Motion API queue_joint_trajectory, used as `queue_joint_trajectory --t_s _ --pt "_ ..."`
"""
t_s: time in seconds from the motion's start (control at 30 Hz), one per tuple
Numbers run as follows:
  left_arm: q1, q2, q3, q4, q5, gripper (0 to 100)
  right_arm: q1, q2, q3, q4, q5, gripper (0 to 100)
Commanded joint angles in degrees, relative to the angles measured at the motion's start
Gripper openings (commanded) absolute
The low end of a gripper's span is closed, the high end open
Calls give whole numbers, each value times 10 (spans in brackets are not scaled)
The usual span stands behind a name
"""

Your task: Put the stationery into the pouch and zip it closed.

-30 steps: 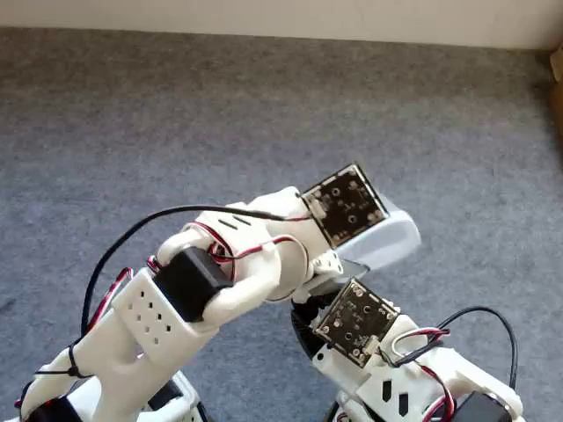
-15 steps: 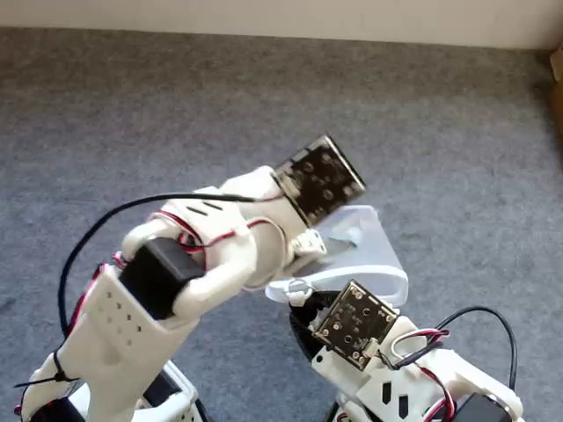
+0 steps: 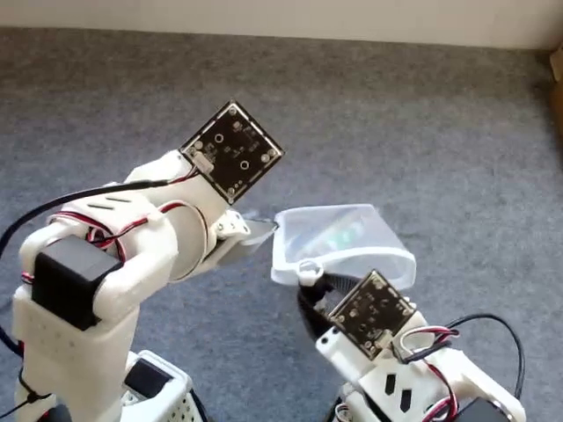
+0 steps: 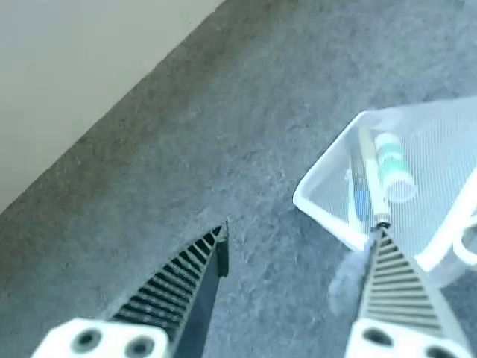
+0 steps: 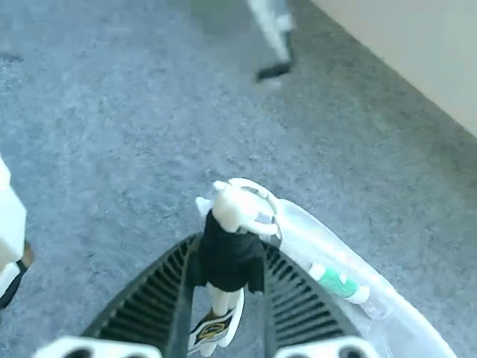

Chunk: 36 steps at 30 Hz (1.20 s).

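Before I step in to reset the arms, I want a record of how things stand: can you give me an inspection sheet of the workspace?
Surface: grey carpet.
Job's things: translucent pouch held up off the carpet, with a pen and a green-labelled tube inside.
Clutter: nothing seen.
Grippers: left gripper open, one fingertip at the pouch's corner; right gripper shut on the pull tab.
Cables: black cable loops off the right arm; red, white and black wires on both arms.
Surroundings: pale wall along the carpet's far edge.
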<state>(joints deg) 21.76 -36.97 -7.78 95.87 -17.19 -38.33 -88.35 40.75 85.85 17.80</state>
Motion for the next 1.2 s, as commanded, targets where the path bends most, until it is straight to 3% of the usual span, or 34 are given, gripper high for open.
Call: queue_joint_trajectory --t_s 0.0,0.17,0.4,0.67,1.17 --pt "-15 -23 -20 39 -57 282 36 -3 -32 -30 4 4" --pt "-5 -84 26 46 -123 286 37 -3 -32 -36 4 4" --pt "73 -98 127 40 -127 286 37 -2 -32 -45 -17 4" --pt "135 -101 204 -35 -127 286 37 -2 -28 -45 -18 4" --pt "141 -102 345 -223 -128 267 37 -2 -27 -44 -19 4"
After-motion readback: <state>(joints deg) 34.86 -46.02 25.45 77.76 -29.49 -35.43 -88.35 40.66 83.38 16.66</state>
